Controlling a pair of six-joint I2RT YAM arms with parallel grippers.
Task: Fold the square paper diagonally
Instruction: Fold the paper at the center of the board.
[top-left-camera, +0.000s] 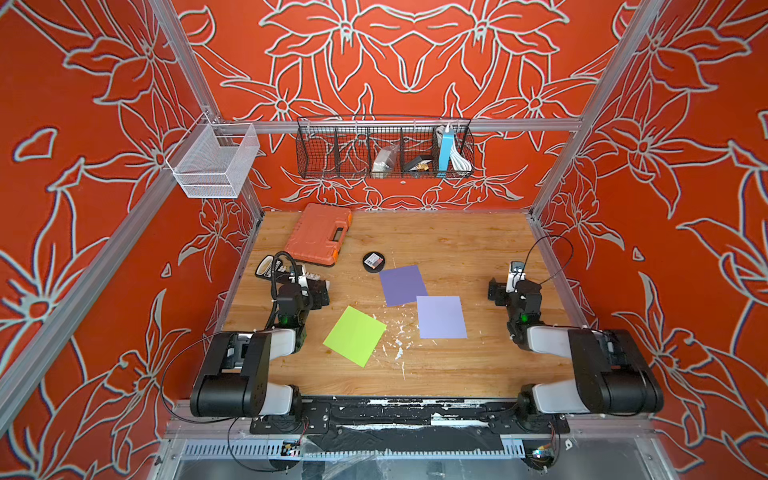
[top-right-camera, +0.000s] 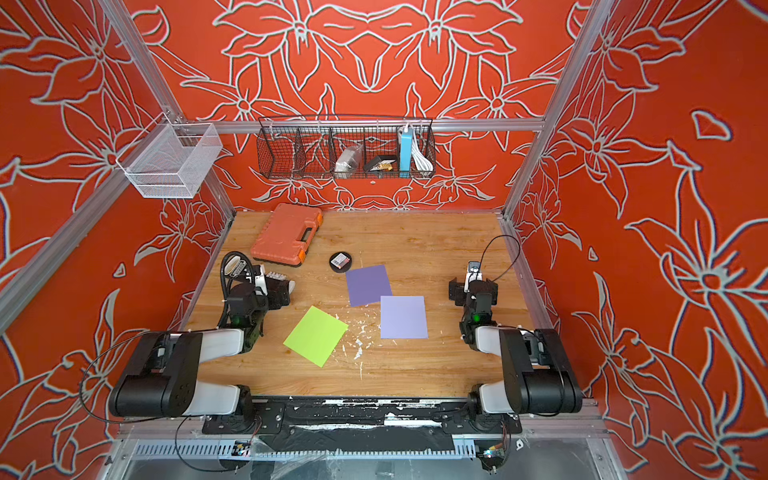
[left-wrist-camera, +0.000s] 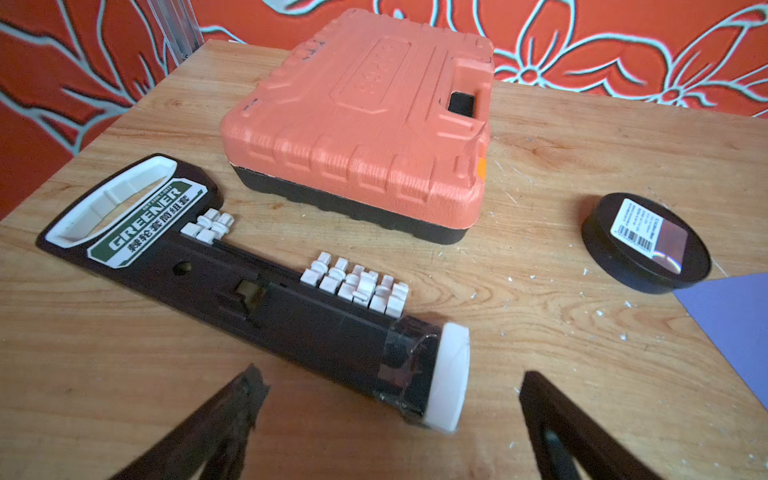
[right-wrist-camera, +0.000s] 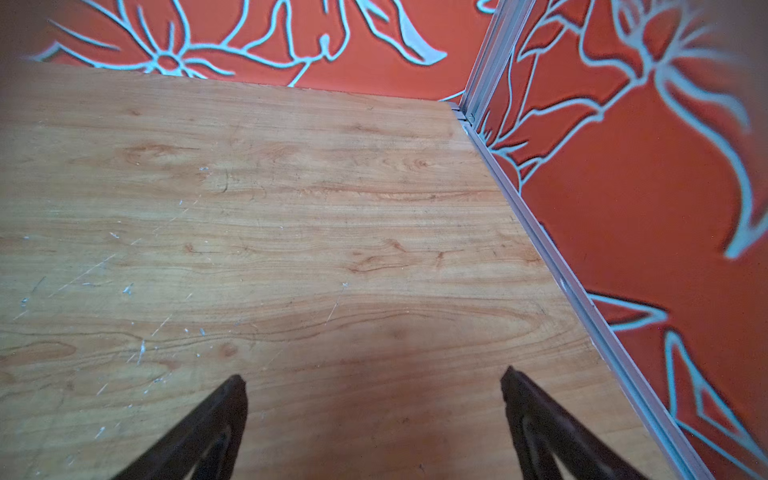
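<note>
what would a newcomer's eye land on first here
The lime-green paper square lies flat on the wooden table, toward the front left. Mid-table, the darker purple square and the paler purple square meet at a corner. The orange tool case sits at the back left.

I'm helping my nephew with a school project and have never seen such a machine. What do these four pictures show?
It's a two-armed robot at a wooden table. Two pictures look down from overhead; the other two come from a camera on each wrist, showing the left hand and right hand, both open and empty. On the table lie three unfolded paper squares: green paper, dark purple paper and light purple paper, the purple corners overlapping. There's also an orange tool case, a black round tin and a socket rack.
</note>
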